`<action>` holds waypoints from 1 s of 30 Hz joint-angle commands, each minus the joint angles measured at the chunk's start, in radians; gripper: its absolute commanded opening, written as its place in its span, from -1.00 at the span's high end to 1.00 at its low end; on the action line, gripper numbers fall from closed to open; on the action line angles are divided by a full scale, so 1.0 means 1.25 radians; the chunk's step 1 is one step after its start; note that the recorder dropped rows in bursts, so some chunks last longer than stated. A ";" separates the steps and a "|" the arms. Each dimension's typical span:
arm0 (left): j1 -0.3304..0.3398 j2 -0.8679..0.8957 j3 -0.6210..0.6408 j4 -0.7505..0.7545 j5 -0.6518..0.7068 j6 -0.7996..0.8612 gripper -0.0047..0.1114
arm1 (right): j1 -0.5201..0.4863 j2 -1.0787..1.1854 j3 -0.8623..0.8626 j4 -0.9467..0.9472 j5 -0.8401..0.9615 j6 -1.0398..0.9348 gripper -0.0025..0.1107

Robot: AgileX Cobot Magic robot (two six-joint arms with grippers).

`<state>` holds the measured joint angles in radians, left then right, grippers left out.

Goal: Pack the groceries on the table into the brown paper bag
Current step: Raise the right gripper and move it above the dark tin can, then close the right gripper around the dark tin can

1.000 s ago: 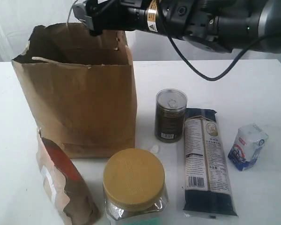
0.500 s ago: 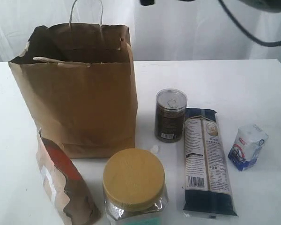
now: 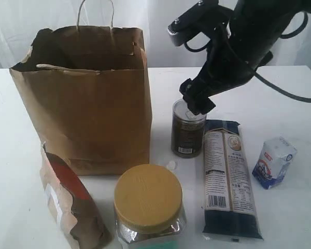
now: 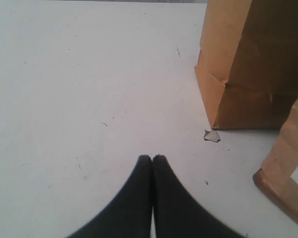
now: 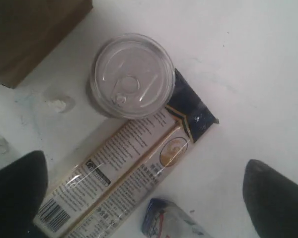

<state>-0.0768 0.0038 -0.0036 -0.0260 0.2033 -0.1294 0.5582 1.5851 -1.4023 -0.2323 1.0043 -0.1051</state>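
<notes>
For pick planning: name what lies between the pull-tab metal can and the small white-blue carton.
The long dark-blue packet lies between the pull-tab metal can and small white-blue carton, per the exterior view.

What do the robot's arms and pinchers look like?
The right arm is chunky and black, with black cables looping off it and a small grey block on it. The left gripper has two smooth black fingers tapering to rounded tips. The right gripper has black rounded fingers too.

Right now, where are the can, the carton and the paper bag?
can [image 5: 132, 75], right wrist view, middle of its pull-tab lid.
carton [image 3: 273, 163], exterior view, its front face.
bag [image 3: 88, 114], exterior view, its front wall.
</notes>
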 commanded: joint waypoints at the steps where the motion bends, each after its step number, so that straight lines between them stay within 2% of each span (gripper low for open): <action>1: -0.005 -0.003 0.003 -0.005 -0.002 0.000 0.92 | -0.001 0.017 -0.003 -0.006 -0.064 -0.042 -0.85; 4: -0.005 -0.003 0.003 -0.005 -0.002 0.000 0.92 | -0.001 0.026 -0.003 -0.004 -0.136 -0.036 -0.85; 8: -0.005 -0.003 0.003 -0.005 -0.002 0.000 0.92 | -0.001 0.071 -0.003 -0.006 -0.236 0.063 -0.85; 21: -0.005 -0.003 0.003 -0.005 -0.002 0.000 0.92 | -0.028 0.235 -0.003 0.004 -0.221 0.117 -0.84; 26: -0.005 -0.003 0.003 -0.005 -0.002 0.000 0.92 | -0.028 0.235 -0.003 0.013 -0.222 0.117 -0.47; 30: -0.005 -0.003 0.003 -0.005 -0.002 0.000 0.92 | -0.028 0.236 -0.003 0.013 -0.214 0.117 -0.43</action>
<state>-0.0768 0.0038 -0.0036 -0.0260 0.2033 -0.1294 0.5296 1.8821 -1.4023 -0.2181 0.7264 0.0383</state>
